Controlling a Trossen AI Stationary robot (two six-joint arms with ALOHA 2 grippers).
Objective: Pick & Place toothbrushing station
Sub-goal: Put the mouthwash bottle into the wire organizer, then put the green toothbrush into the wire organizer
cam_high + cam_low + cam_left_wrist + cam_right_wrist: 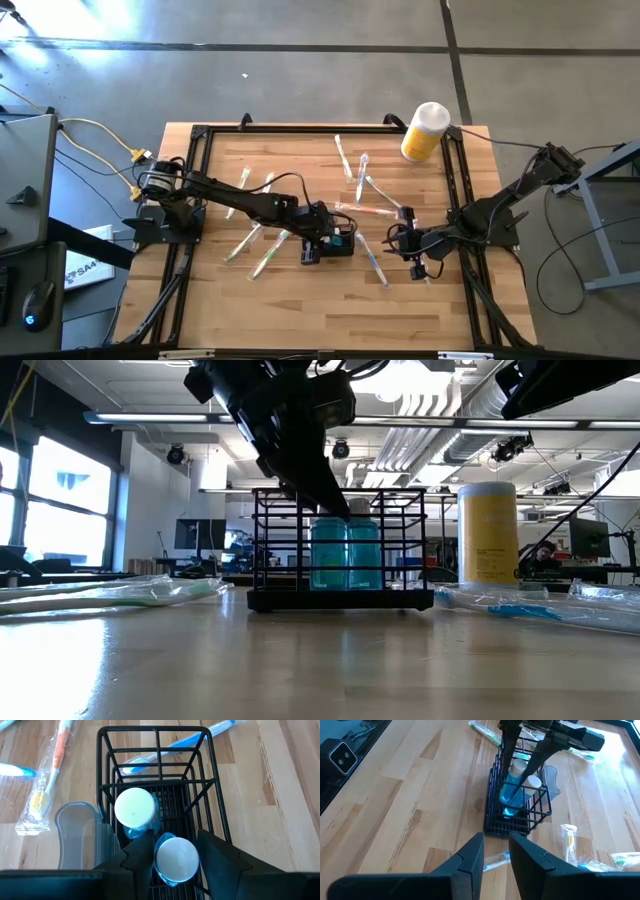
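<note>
Left claw point(176, 862) spread around white-capped blue bottle point(176, 859) at caddy's point(210, 780) six o'clock end: could topple bottle if lifted crooked.

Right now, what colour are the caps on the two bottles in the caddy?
White caps on blue bottles, inside the black wire caddy; the left wrist view shows them best.

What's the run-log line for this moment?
left end effector: open around bottle in caddy | right end effector: empty, beside caddy
</note>
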